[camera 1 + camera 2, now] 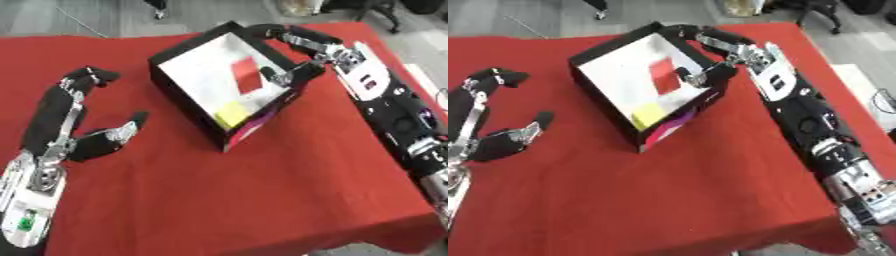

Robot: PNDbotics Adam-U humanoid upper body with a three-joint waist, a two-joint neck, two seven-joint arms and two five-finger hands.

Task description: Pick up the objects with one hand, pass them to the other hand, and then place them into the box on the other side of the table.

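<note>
A black box (179, 100) with a white inside stands tilted at the middle back of the red table (219, 200). A red square piece (249, 76) is dropping into it, and a yellow piece (231, 114) lies inside nearer the front corner. My right hand (337, 52) hangs over the box's right rim. Its fingers are spread above the far corner, and its thumb (286, 76) reaches in beside the red piece, holding nothing that I can see. On the table's left my left hand (57, 115) hangs open and empty, fingers pointing away.
The box's near outer wall (254, 127) shows a pink and purple print. My right forearm (807, 120) lies along the table's right edge. Grey floor and chair legs lie beyond the far edge.
</note>
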